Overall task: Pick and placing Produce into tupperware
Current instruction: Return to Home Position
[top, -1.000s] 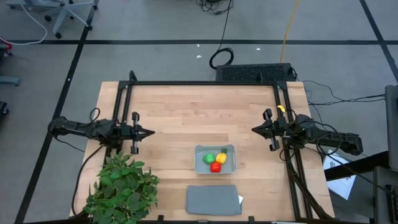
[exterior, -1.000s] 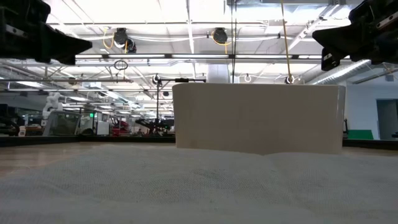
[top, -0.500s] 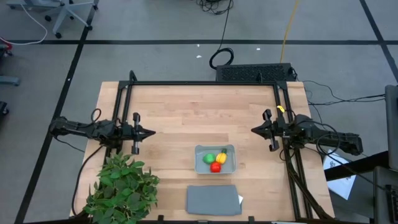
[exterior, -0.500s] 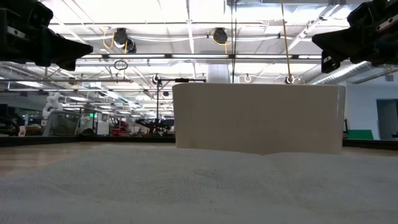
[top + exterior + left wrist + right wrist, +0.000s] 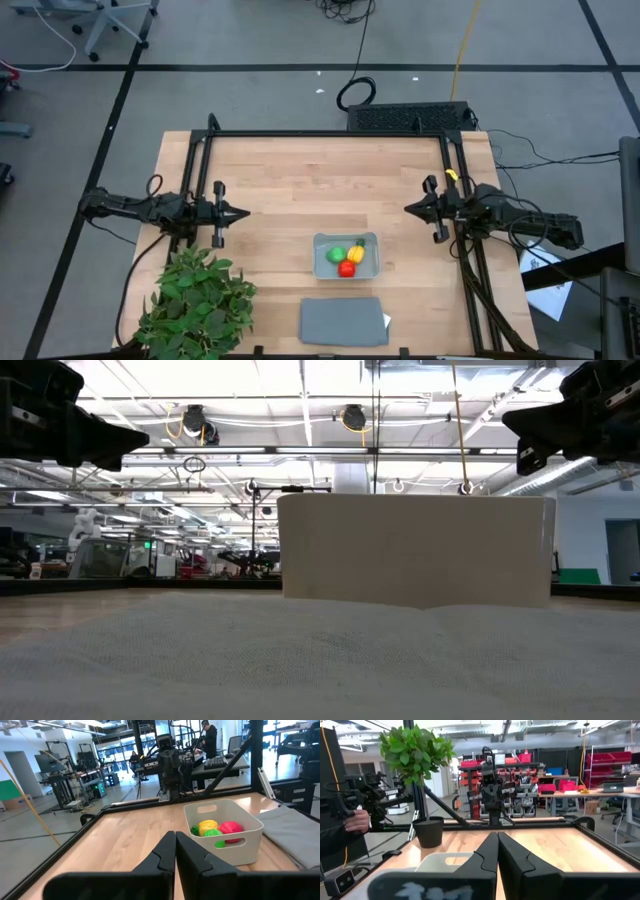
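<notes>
High view: the tupperware (image 5: 319, 262) lies with its long axis across the table (image 5: 300, 170). The red tomato (image 5: 347, 268), yellow pineapple (image 5: 356, 253) and green pear (image 5: 336, 255) sit clustered inside it. The left gripper (image 5: 240, 212) waits well left of the tupperware, the right gripper (image 5: 410, 209) well right.

Low view: only the tupperware's wall shows; the produce is hidden.

Left wrist view: fingers pressed together, empty.

Right wrist view: same, nothing held.

Judgement: the toys are likely light, hard, smooth and apt to roll; pinch across the middle. Pineapple's tip direction: toward the top of the high view.

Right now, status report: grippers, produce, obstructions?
Left gripper shut, empty, parked left. Right gripper shut, empty, parked right. Tomato, pineapple, pear inside tupperware. Cloth lies beside tupperware; plant by left gripper.
</notes>
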